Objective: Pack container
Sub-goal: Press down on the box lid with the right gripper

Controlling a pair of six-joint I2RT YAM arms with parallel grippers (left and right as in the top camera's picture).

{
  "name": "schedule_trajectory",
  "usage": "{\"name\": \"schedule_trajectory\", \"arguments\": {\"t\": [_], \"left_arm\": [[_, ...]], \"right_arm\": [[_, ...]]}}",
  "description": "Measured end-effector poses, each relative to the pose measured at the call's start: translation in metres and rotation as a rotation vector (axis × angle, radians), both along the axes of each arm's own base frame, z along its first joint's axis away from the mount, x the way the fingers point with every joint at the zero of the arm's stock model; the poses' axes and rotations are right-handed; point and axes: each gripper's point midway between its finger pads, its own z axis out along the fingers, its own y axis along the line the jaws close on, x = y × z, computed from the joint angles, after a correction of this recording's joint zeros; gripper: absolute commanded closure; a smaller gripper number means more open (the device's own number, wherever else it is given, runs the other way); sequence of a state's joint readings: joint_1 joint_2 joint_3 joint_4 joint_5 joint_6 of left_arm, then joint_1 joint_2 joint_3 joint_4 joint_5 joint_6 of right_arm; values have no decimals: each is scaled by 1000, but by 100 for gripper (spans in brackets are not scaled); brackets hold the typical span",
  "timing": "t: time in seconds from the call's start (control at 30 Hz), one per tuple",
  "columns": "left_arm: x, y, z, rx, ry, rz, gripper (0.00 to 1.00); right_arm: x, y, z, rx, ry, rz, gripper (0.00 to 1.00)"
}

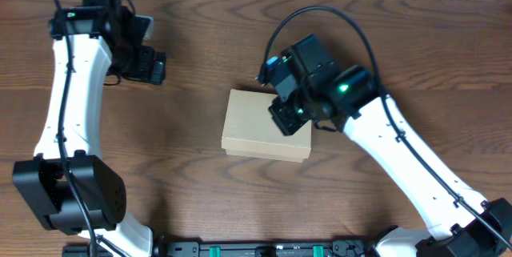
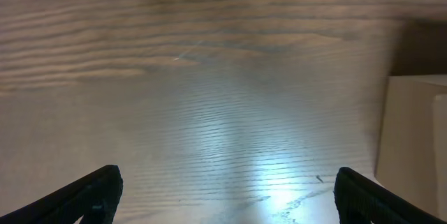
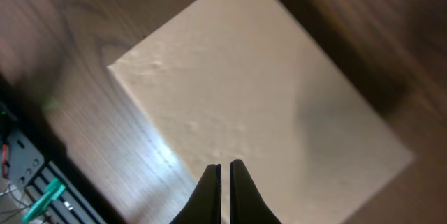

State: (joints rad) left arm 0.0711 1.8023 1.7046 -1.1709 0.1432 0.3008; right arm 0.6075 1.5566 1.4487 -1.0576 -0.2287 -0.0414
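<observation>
The container [image 1: 266, 126] is a plain tan cardboard box in the middle of the table with its lid down. In the right wrist view the container [image 3: 258, 98] fills most of the frame. My right gripper [image 3: 225, 167] hovers over its top, fingers shut together with nothing between them. From overhead, the right gripper [image 1: 286, 115] sits above the box's right part. My left gripper [image 1: 158, 68] is far off at the upper left, wide open and empty. Its fingers [image 2: 91, 196] spread over bare wood, and a side of the container [image 2: 415, 140] shows at the right edge.
A black rail with green fittings [image 1: 264, 249] runs along the table's front edge. It shows again at the lower left of the right wrist view as the rail [image 3: 31, 178]. Brown wood table [image 1: 192, 185] surrounds the box.
</observation>
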Motion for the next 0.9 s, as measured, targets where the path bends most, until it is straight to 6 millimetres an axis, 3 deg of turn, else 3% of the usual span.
{"name": "schedule_trajectory", "arguments": {"t": [0.13,0.37,0.7,0.9], "left_arm": [[0,12,0,-1,0,43,5],[0,12,0,-3,0,46,5],[0,10,0,-11,-1,45,5],[0,10,0,-11,-1,44,4]], "right_arm": [[-13,7,-3,-20,25,1,99],[-19,5,-11,-40,57,-23,99],[-40,-6,-70,-79,154,-25,99],[-47,-7,-94,-71,176,-25,99]]}}
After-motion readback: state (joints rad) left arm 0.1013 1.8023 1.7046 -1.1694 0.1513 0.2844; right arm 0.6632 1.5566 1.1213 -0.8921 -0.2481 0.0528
